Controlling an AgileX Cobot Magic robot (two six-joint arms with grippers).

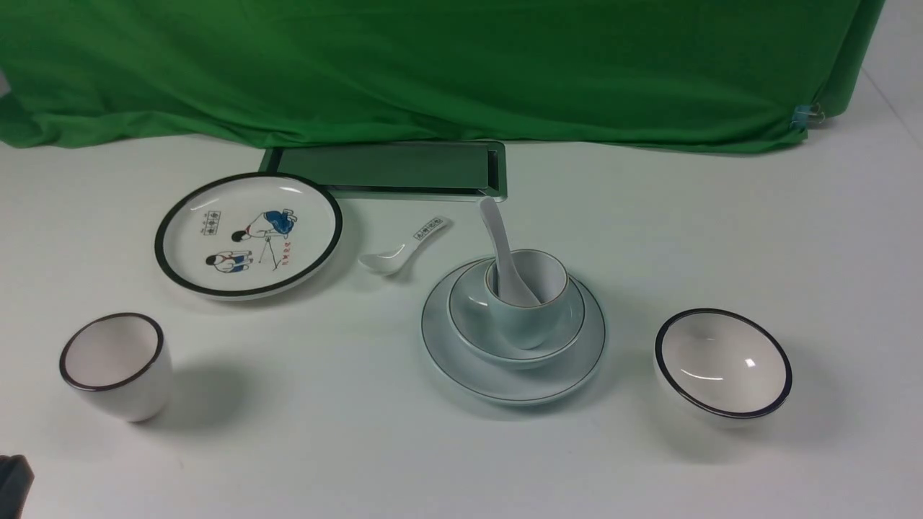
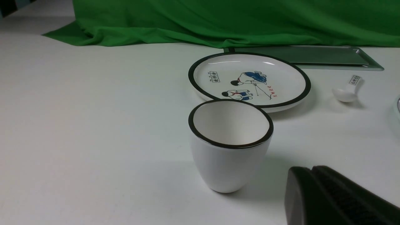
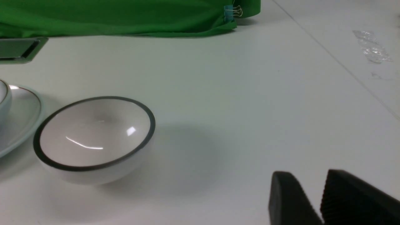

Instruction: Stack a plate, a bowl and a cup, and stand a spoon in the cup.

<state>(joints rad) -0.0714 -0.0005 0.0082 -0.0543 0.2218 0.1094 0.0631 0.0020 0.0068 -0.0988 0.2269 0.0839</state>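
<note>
A white table is shown from the robot's side, described from near to far. At the near edge, around 8 o'clock, only a dark corner of the left gripper [image 1: 13,481] is seen; in the left wrist view its two fingers lie pressed together with nothing between them. The right gripper [image 3: 318,200] is absent from the front view; in its wrist view a narrow gap is seen between its fingers, and nothing is held.

Next, a white cup with a thick dark rim [image 1: 115,364] is seen at 9 o'clock and a black-rimmed white bowl [image 1: 723,362] at 3 o'clock, both well apart from the stack.

At the centre, the plate [image 1: 513,382] is laid on the table, the bowl [image 1: 469,324] is set in the plate, the cup [image 1: 523,321] is seated in the bowl, and the spoon [image 1: 501,252] is stood in the cup, handle leaning toward 11 o'clock.

Farther back, a printed spoon [image 1: 404,249] and a cartoon plate [image 1: 249,234] are seen at 10 o'clock, then a metal tray [image 1: 389,169] and a green cloth [image 1: 433,65] at 12 o'clock.

The task is judged complete; nothing appears left.
</note>
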